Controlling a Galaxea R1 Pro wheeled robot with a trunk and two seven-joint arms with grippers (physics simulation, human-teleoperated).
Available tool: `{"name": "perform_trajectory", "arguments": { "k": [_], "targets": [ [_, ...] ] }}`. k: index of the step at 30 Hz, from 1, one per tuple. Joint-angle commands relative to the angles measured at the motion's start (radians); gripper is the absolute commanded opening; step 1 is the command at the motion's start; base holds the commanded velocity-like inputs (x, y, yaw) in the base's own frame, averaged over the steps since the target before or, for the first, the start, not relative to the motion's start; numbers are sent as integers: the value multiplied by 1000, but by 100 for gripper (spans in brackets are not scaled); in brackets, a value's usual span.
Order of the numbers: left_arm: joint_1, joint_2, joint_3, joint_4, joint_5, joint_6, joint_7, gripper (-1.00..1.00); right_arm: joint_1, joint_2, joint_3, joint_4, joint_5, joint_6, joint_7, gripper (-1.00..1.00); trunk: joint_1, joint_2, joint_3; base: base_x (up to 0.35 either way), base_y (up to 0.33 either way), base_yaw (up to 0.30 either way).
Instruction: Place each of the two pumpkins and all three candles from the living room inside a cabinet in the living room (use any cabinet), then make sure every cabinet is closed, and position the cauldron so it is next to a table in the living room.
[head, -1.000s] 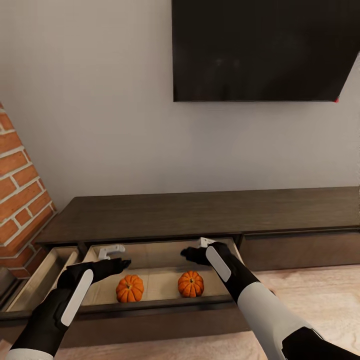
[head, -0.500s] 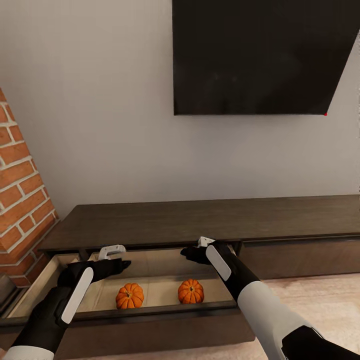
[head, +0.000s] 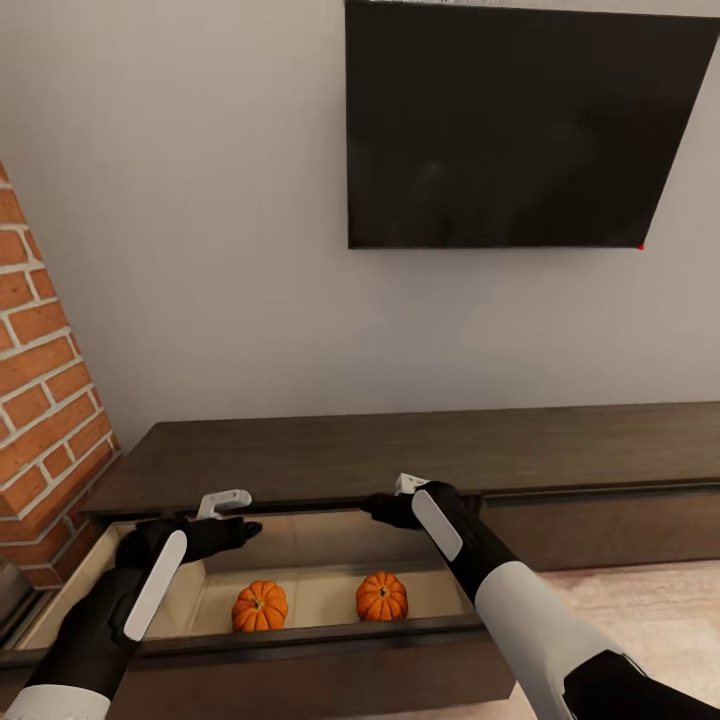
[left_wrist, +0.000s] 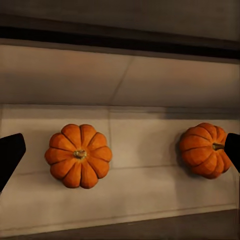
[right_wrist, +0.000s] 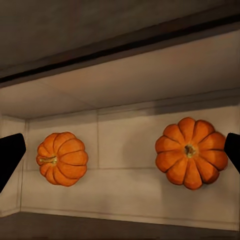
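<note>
Left jaws: the left gripper (head: 238, 528) hangs over the open drawer's left half, jaws apart, holding nothing.
Right jaws: the right gripper (head: 378, 505) hangs by the drawer's back edge, jaws apart, empty too.
Pumpkins: the left pumpkin (head: 260, 606) and right pumpkin (head: 381, 596) sit apart on the drawer floor, near its front edge.
Cabinet: the cabinet (head: 400, 455) drawer stands pulled out.
Change: over the last second the view has tilted up, showing more TV (head: 520, 130); both arms held their pose.
Meaning: pumpkins look stowed; candles, closing and cauldron remain.

A living room: wall-mounted TV (head: 520, 125); low cabinet (head: 400, 455); brick column (head: 40, 370).
</note>
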Motion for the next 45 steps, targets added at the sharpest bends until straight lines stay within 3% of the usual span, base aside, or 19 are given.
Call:
{"name": "perform_trajectory", "arguments": {
  "k": [1, 7, 20, 31, 45],
  "targets": [
    [-3, 1, -1, 0, 4, 13, 4, 100, -2, -1, 3, -1, -11, 8, -10, 100, -4, 7, 2, 0, 0, 0],
    [-22, 1, 4, 6, 3, 90, 5, 100, -12, -1, 2, 2, -13, 62, -10, 100, -27, 49, 21, 0, 0, 0],
    [-31, 1, 4, 5, 3, 119, 5, 100, -18, -1, -2, 6, -16, 91, -8, 100, -77, 140, 62, 0, 0, 0],
    [-32, 1, 4, -7, 7, 119, 4, 100, -19, -1, -4, 6, -16, 93, -8, 100, -77, 140, 62, -13, 2, 0],
    [-30, 1, 4, -13, 9, 119, 4, 100, -19, 1, -4, 6, -17, 93, -8, 100, -77, 140, 62, -252, 75, 0]
  ]
}}
